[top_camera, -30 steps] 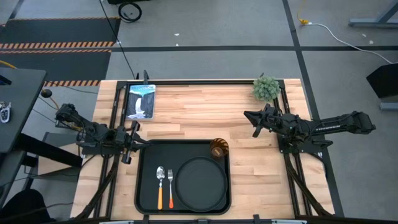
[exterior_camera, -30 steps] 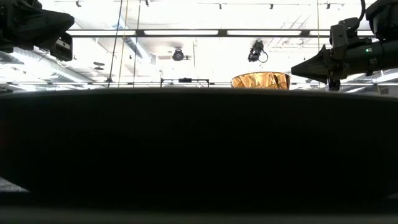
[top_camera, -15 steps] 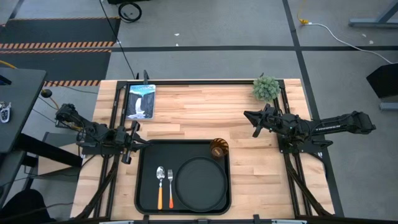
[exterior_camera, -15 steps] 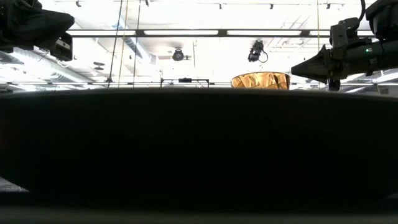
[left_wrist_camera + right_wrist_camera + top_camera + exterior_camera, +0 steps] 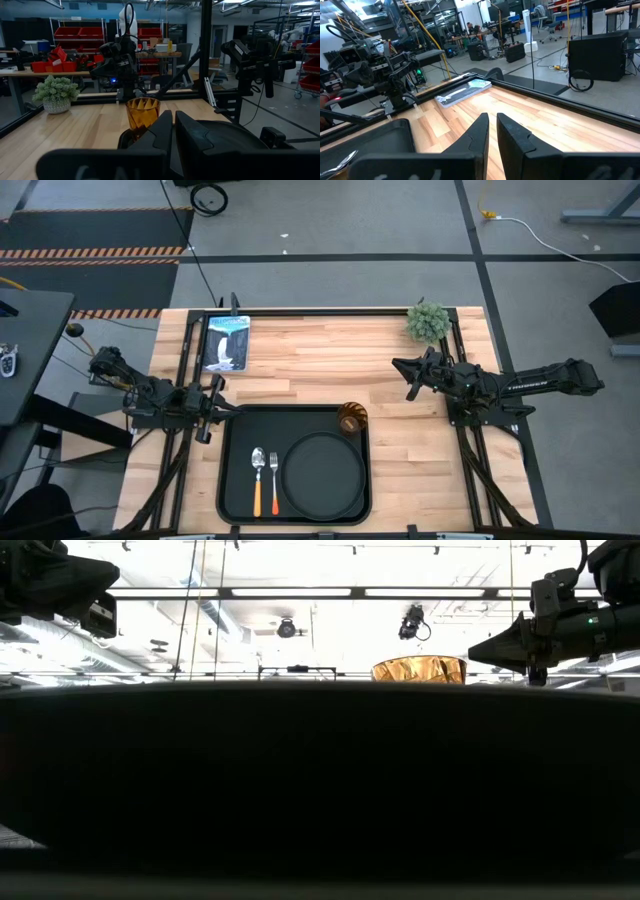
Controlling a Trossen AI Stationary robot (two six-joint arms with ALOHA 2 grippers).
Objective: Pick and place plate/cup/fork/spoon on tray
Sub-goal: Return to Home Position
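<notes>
Nothing has moved in the last second. On the tabletop [image 5: 320,355], the tray [image 5: 232,470] holds the plate [image 5: 322,472], the cup [image 5: 351,419] at its far right corner, and the fork [image 5: 273,470] and spoon [image 5: 258,460] on its left, so the task looks finished. The left tool [image 5: 172,117] and right tool [image 5: 491,120] hover parked, fingers pressed together. The tray's wall blocks most of the low view.

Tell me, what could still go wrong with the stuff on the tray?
The cup stands tight in the tray's far right corner, so a bump could tip it over the rim. The left pincer hangs close beside the tray's far left corner; a careless swing might nudge the tray.
</notes>
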